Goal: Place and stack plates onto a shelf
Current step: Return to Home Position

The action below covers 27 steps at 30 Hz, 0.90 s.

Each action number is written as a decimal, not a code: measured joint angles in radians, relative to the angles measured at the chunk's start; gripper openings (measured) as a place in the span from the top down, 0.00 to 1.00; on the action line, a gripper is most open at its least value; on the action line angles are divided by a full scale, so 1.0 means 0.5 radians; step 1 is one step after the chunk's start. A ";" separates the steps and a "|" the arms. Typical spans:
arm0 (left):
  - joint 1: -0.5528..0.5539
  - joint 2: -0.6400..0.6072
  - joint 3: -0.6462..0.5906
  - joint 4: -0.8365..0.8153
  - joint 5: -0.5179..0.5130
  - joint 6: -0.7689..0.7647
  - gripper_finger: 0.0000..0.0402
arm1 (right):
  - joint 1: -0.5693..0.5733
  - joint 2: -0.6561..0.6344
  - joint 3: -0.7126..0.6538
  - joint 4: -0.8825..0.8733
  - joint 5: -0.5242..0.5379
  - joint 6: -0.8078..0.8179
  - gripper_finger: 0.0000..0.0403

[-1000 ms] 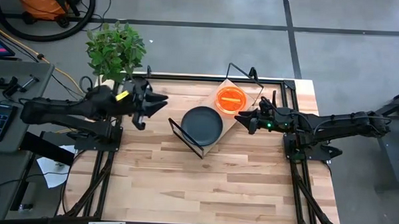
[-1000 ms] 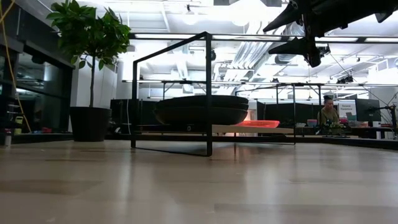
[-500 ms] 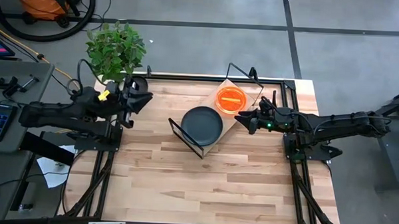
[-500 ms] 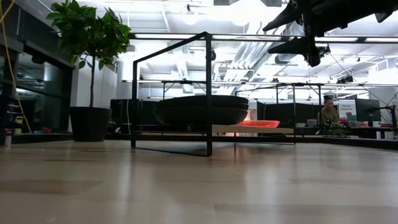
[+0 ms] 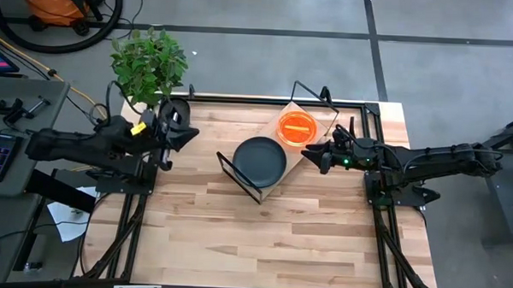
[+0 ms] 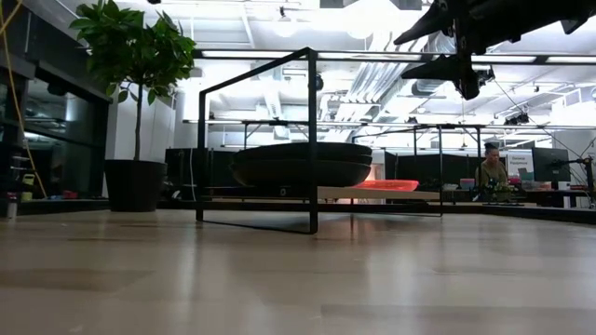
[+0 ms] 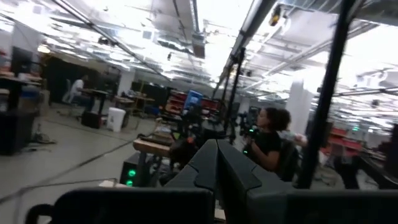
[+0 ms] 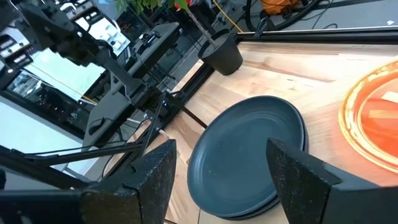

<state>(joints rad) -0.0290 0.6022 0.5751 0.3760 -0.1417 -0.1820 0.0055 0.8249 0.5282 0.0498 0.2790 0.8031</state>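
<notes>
The shelf [image 5: 276, 184] stands at the far middle of the table, a light board on a black wire frame. A stack of dark grey plates [image 5: 260, 159] rests on its near-left half, and orange plates [image 5: 297, 127] lie on its far-right half. My right gripper [image 5: 312, 153] hovers open just right of the shelf, above plate height [image 6: 414, 54]. Its wrist view looks down on the grey stack [image 8: 249, 155] and the orange plates [image 8: 379, 118]. My left gripper [image 5: 187, 133] is shut, held in the air near the table's left edge, its fingers [image 7: 217, 165] closed on nothing.
A potted plant [image 5: 148, 67] stands at the far-left corner, close to my left arm; its dark pot [image 8: 224, 53] shows in the right wrist view. The near half of the tabletop [image 5: 253, 238] is bare wood. A person [image 6: 491, 169] sits in the room behind.
My left arm has drawn back toward the table's left edge, away from the shelf. The plates and the shelf have stayed where they were.
</notes>
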 joint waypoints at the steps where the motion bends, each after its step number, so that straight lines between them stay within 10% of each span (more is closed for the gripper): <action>1: -0.024 0.001 -0.029 0.038 -0.001 0.000 1.00 | 0.000 0.000 0.000 0.000 -0.003 0.000 0.42; 15: -0.234 -0.125 -0.517 0.513 -0.217 0.063 1.00 | 0.000 0.000 0.000 0.012 -0.003 -0.049 0.42; 27: -0.147 -0.821 -0.812 0.215 -0.122 0.108 1.00 | 0.000 0.000 0.000 0.116 -0.004 -0.038 0.42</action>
<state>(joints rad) -0.1024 0.1917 0.1691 0.4832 -0.2026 -0.1281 0.0055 0.8249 0.5282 0.1078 0.2771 0.7842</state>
